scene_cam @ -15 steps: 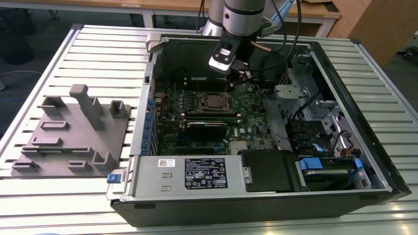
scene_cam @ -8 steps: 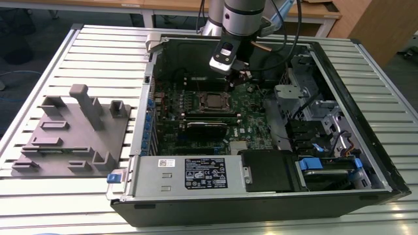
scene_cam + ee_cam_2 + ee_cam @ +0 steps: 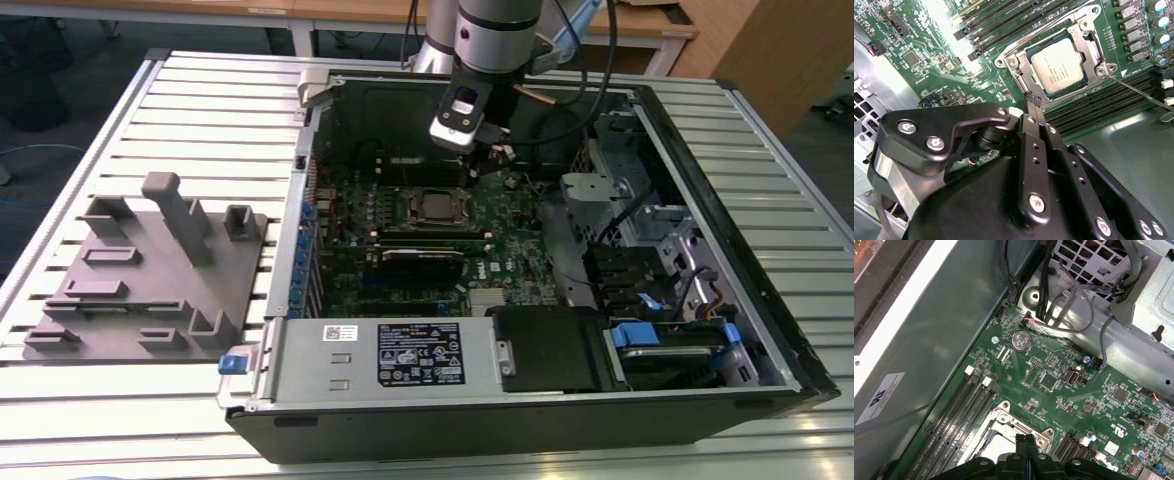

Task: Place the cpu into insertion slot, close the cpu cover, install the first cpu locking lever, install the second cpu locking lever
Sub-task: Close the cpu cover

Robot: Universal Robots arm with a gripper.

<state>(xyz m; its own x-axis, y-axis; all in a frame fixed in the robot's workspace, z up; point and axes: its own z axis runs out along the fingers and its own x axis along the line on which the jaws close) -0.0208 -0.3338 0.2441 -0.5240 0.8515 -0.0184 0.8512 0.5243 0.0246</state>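
A big table (image 3: 174, 90) made of pale metal slats holds everything. On it lies an open computer case (image 3: 534, 425), and we look down into it. On the exterior view's left, a grey tray (image 3: 134, 300) with blocks sticking up sits beside the case. The robot arm (image 3: 497, 30) comes down into the far part of the case. A green board (image 3: 521, 240) covers the floor of the case.

The gripper (image 3: 1033, 100) is black. Its two fingers (image 3: 1023, 450) are pressed together, with just a thin line between them in the first wrist view. They hold nothing. In the second wrist view the tips are right by a corner of the cpu cover (image 3: 1086, 47). I cannot tell if they touch it.

The insertion slot (image 3: 416, 207) is in the middle of the board, close to the gripper. The cpu cover lies flat over it. The cpu (image 3: 1057, 66) sits in the slot, and its grey top shows through the square hole in the cover.

A thin metal rod (image 3: 1139, 92) sticks out from one corner of the cover. It may be a locking lever, but it is hard to be sure. A small round silver battery (image 3: 1020, 340) sits on the board, well apart from the slot.
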